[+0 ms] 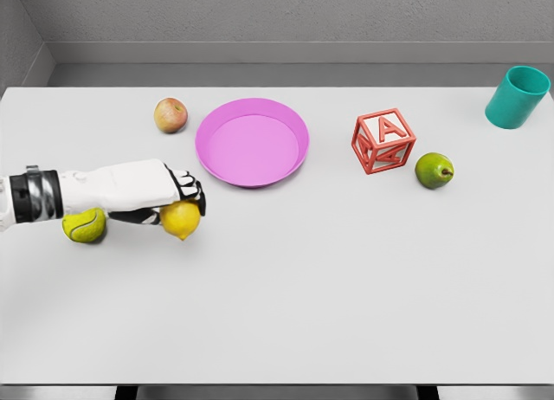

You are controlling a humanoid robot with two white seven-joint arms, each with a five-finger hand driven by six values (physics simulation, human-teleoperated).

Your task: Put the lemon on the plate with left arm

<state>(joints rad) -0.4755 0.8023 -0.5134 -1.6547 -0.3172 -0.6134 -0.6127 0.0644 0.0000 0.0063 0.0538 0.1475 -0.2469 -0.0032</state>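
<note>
White tabletop (286, 279) fills the view, with a grey wall behind it. One lemon (181, 219), yellow and oval with a small nub at its lower end, sits at the table's left, in front of the plate and apart from it. The left hand (177, 195) reaches in from the left edge, its dark-tipped fingers (192, 192) curled over the lemon's top in a grasp. One yellow-green tennis ball (85, 225) lies just beside the lemon, under the forearm. One pink plate (252, 143), round with a raised rim, stands behind and to the right. One reddish apple (170, 115) is near the plate's left rim. One red open-frame block (383, 140) bears the letter "A". One green pear (434, 170) lies just beside the block. One teal cup (518, 97) stands upright at the far right.
</note>
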